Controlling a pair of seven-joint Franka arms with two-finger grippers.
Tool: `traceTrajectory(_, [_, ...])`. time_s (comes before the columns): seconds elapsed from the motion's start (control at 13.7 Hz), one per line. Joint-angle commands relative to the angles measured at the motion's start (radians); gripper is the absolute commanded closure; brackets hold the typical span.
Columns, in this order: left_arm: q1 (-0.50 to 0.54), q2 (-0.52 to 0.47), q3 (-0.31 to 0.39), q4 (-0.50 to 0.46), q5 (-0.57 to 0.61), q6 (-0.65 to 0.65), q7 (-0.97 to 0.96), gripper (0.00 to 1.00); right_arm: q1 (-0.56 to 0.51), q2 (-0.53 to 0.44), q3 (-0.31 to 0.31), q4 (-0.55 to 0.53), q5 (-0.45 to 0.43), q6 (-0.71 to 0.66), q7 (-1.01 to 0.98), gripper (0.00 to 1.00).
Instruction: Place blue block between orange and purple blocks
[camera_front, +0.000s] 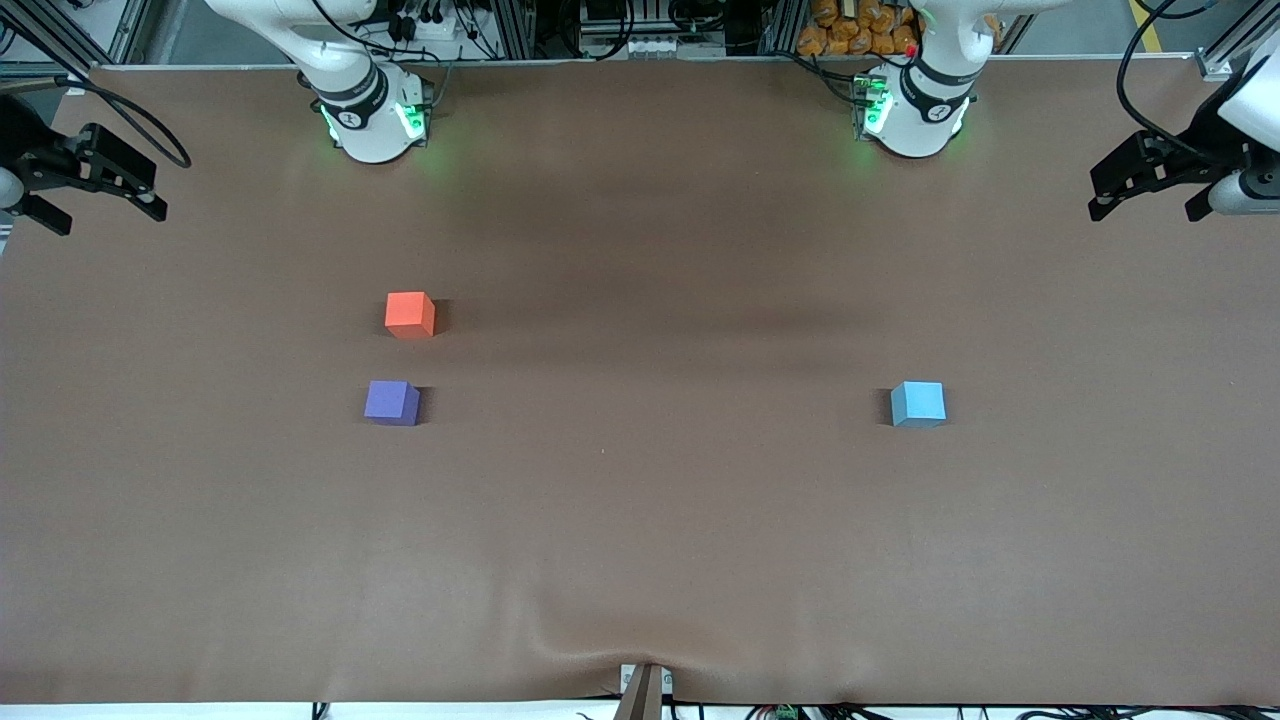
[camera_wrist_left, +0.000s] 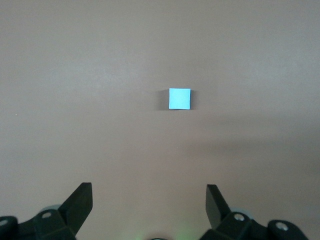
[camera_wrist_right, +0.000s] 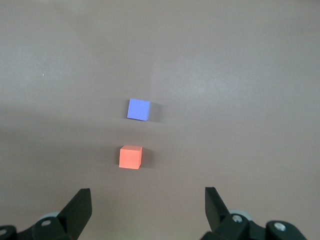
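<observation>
The light blue block sits alone on the brown table toward the left arm's end; it also shows in the left wrist view. The orange block and the purple block sit toward the right arm's end, a small gap between them, the purple one nearer the front camera. Both show in the right wrist view, orange and purple. My left gripper is open and empty, high over its end of the table. My right gripper is open and empty, high over its end.
The brown table cover has a wrinkle at its front edge, by a small clamp. The right arm's base and the left arm's base stand along the table's back edge.
</observation>
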Motion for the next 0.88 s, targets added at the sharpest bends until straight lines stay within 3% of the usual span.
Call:
traceTrajectory(0.0, [0.002,-0.001,-0.006,0.015,0.023,-0.021,0.015,0.00,0.011,0.002,-0.010,0.012,0.012,-0.002,0.011,0.00])
traceTrajectory(0.8, [0.010,0.080,-0.008,0.022,0.037,-0.027,0.021,0.00,0.010,0.012,-0.012,0.020,0.009,-0.002,0.011,0.00])
